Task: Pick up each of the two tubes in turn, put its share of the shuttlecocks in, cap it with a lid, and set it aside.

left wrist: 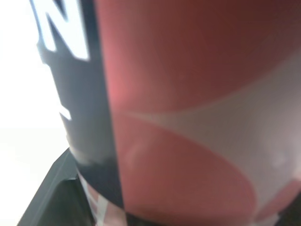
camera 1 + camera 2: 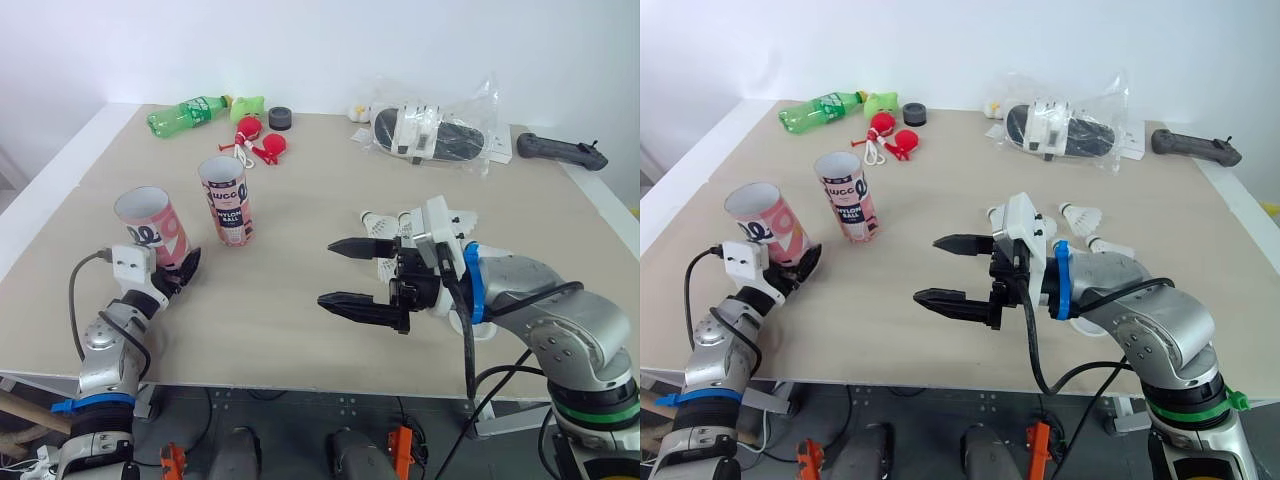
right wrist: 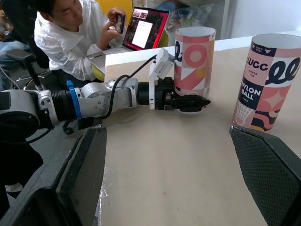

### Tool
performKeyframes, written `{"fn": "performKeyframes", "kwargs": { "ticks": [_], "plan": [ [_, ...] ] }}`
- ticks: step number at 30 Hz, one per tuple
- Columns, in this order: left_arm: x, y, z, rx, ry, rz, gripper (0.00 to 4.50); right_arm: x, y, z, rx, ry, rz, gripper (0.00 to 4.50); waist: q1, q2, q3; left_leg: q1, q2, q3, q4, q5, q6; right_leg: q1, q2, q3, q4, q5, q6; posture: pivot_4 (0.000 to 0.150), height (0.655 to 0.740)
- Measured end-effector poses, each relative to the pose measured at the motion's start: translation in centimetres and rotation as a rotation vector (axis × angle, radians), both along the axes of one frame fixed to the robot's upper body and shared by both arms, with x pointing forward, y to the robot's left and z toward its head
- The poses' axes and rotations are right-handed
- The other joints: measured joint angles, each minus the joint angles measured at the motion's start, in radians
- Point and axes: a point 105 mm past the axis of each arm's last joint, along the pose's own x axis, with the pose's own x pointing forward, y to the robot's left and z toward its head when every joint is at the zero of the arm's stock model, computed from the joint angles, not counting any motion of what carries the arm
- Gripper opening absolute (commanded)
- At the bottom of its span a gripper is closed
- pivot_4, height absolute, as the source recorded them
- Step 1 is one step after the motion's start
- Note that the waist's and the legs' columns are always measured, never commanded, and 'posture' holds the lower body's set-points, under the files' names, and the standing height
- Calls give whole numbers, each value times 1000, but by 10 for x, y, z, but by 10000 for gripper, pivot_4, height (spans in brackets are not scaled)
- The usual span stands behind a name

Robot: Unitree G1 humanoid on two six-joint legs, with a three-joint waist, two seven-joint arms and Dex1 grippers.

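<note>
1. Left gripper, lower left of the left eye view: clenched on the base of the tilted tube. The tube's open mouth leans toward the upper left. In the left wrist view its pink, white and dark wall lies hard against the camera.
2. Upright tube, left of centre: stands on the table just to the right of the tilted tube and apart from it, with its mouth open and uncapped. What lies inside either tube cannot be told.
3. Right gripper, centre of the frame: released and grasping nothing. Its two black fingers are spread wide, one above the other in the picture. They point left toward the tubes over bare tabletop, well apart from both.
4. Shuttlecocks, right of centre: lie on the table just behind the right wrist. The arm covers part of the group, so their number cannot be told.
5. Upper left of the frame: a green bottle on its side, small red objects and a black disc.
6. Upper right of the frame: a clear plastic bag holding black-and-white footwear. A black handle lies at the far right edge.
7. Right wrist view: a person in a white shirt sits beyond the table edge, holding a phone, beside an open laptop.
</note>
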Motion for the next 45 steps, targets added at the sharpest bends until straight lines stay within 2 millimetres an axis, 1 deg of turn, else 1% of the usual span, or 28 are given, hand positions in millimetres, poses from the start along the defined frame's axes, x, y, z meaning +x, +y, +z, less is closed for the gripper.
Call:
{"fn": "performKeyframes", "kwargs": {
  "ticks": [5,8,11,13,14,16,17,19,23,25,26,27,29,32,33,35,38,39,42,45],
  "plan": [
    [-2,1,1,15,7,-4,30235,0,-1,-3,3,19,-18,45000,0,0,0,0,0,0,0,0,0,0,0,0,0,0,0,1500,7400],
    [-14,1,3,62,29,-51,30235,-1,-11,-10,15,58,-73,45000,0,0,0,-1,1,0,-1,0,0,0,0,0,0,-1,-1,1500,7400],
    [-42,-10,8,215,127,-240,30235,2,-41,-33,4,136,-254,45000,0,-1,-1,-2,0,0,-2,-2,-3,-2,-1,-1,1,-3,-5,1500,7400],
    [-58,-24,14,327,201,-392,30235,8,-55,-44,-21,133,-370,45000,0,1,0,-2,1,0,-2,-2,-3,-2,-1,-2,1,-3,-5,1500,7400],
    [-63,-31,19,366,218,-455,30235,11,-61,-48,-39,121,-421,45000,0,1,1,-2,1,0,-2,-2,-2,-2,-1,-2,1,-6,-4,1500,7400],
    [-73,-40,23,443,273,-564,30235,16,-71,-56,-84,71,-522,45000,0,2,1,-1,3,2,-2,-1,-2,-3,-1,-2,1,-7,-5,1500,7400],
    [-78,-41,25,499,319,-621,30235,19,-77,-66,-123,54,-590,45000,-1,2,1,0,3,3,-2,-1,-2,-3,-1,-2,1,-6,-6,1500,7400],
    [-78,-42,33,565,364,-681,30235,24,-82,-79,-156,31,-689,45000,-2,5,3,0,4,4,-2,-1,-2,-5,-1,-2,1,-5,-7,1500,7400],
    [-73,-56,47,703,417,-797,30235,35,-79,-94,-161,-13,-842,45000,-4,7,4,0,3,4,-1,-1,-1,-6,-1,-2,1,-4,-6,1500,7400],
    [-70,-64,51,737,424,-838,30235,42,-75,-101,-155,-16,-904,45000,-4,7,4,-2,3,5,-1,0,-1,-5,-1,-2,1,-5,-6,1500,7400],
    [-70,-71,48,763,461,-882,30235,47,-73,-103,-143,-22,-954,45000,-3,7,4,-3,4,5,-1,0,-1,-6,-1,-2,1,-5,-5,1500,7400],
    [-70,-71,47,764,463,-885,30235,48,-73,-104,-141,-22,-957,45000,-4,7,4,-4,4,6,-2,-1,-2,-7,0,-2,1,-7,-5,1500,7400],
    [-70,-77,43,797,510,-928,30235,59,-68,-107,-115,-26,-1024,45000,-4,7,4,-5,5,4,-2,-2,-1,-7,2,-3,2,-7,-3,1500,7400],
    [-69,-78,38,838,543,-949,30235,68,-61,-113,-114,-18,-1053,45000,-4,8,4,-5,7,3,-4,-2,-1,-8,4,-3,2,-8,-5,1500,7400],
    [-68,-77,35,843,559,-947,30235,69,-61,-115,-118,-14,-1061,45000,-4,8,4,-5,7,2,-5,-2,-1,-8,4,-3,3,-9,-6,1500,7400],
    [-67,-78,35,843,557,-949,30235,72,-62,-120,-122,-2,-1080,45000,-3,8,4,-5,6,1,-5,-2,-1,-8,5,-3,5,-10,-7,1500,7400],
    [-67,-85,34,822,559,-972,30235,78,-57,-120,-95,6,-1085,45000,-3,8,4,-4,6,1,-5,-2,-1,-8,5,-3,8,-12,-5,1500,7400],
    [-66,-86,34,828,560,-971,30235,83,-55,-121,-82,11,-1096,45000,-3,7,4,-3,6,1,-4,-2,-1,-8,5,-3,9,-12,-5,1500,7400],
    [-65,-86,33,843,560,-966,30235,92,-50,-121,-61,19,-1111,45000,-4,8,5,-1,6,1,-4,-2,-1,-7,5,-3,13,-13,-5,1500,7400],
    [-66,-86,33,851,560,-963,30235,97,-47,-121,-52,13,-1113,45000,-5,8,5,0,6,1,-3,-2,-1,-7,5,-3,14,-13,-6,1500,7400]
  ]
}}
